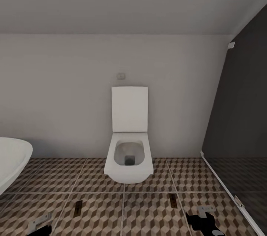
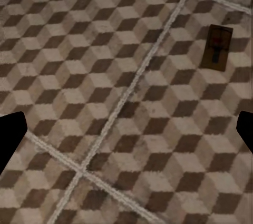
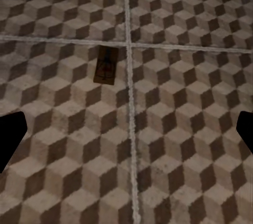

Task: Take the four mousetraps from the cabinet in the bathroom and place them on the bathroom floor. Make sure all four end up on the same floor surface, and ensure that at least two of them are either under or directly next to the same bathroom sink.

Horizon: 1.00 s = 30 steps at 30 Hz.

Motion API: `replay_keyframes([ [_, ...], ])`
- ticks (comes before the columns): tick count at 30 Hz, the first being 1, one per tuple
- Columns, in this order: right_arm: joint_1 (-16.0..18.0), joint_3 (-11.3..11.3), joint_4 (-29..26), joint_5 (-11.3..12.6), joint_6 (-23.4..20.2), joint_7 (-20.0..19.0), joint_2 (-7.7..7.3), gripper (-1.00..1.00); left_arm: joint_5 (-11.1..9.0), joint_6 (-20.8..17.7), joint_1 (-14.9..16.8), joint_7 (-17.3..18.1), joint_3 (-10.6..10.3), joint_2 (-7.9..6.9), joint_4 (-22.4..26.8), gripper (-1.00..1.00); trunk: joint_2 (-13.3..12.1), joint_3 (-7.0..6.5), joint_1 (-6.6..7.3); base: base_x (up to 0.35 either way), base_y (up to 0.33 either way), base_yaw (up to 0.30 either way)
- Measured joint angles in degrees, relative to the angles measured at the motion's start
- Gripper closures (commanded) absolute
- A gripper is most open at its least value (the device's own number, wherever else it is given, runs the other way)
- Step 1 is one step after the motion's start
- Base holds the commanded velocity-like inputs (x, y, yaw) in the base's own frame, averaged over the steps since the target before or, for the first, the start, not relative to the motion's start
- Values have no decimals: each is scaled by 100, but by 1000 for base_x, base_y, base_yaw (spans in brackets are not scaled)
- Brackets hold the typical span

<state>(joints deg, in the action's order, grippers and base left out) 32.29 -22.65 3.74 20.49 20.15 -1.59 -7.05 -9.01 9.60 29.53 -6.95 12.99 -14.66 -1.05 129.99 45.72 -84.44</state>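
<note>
Looking down, you have two mousetraps lying flat on the bathroom floor point(image 1: 148, 213): one point(image 1: 78, 207) ahead of your left gripper point(image 2: 126, 134), one point(image 1: 172, 199) ahead of your right gripper point(image 3: 126, 134). Both grippers hang wide open and empty, so these traps appear already placed, and a sink is visible to their left.

Bathroom: white toilet point(image 1: 128, 154), white sink, tiled floor point(image 1: 148, 213).

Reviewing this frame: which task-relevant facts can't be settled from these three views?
- Mousetrap count: two mousetraps lie on the bathroom floor, one left and one right of the toilet; whether others lie beyond the head view's edges cannot be told.
- Trap details: too small in the head view, blurred in the wrist views.
- White rim: cut off by the left edge.
</note>
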Motion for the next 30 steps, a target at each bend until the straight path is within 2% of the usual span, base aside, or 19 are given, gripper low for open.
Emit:
replay_keyframes([
  [9,-1,1,0,0,0,1,7,-100,2,138,-8,-5,1,21,-90,-100,-361,-162,198,0,0,0],
  [30,-1,1,0,1,0,3,16,-100,-3,150,-10,-6,2,32,-125,-100,-1203,-539,659,0,0,0],
])
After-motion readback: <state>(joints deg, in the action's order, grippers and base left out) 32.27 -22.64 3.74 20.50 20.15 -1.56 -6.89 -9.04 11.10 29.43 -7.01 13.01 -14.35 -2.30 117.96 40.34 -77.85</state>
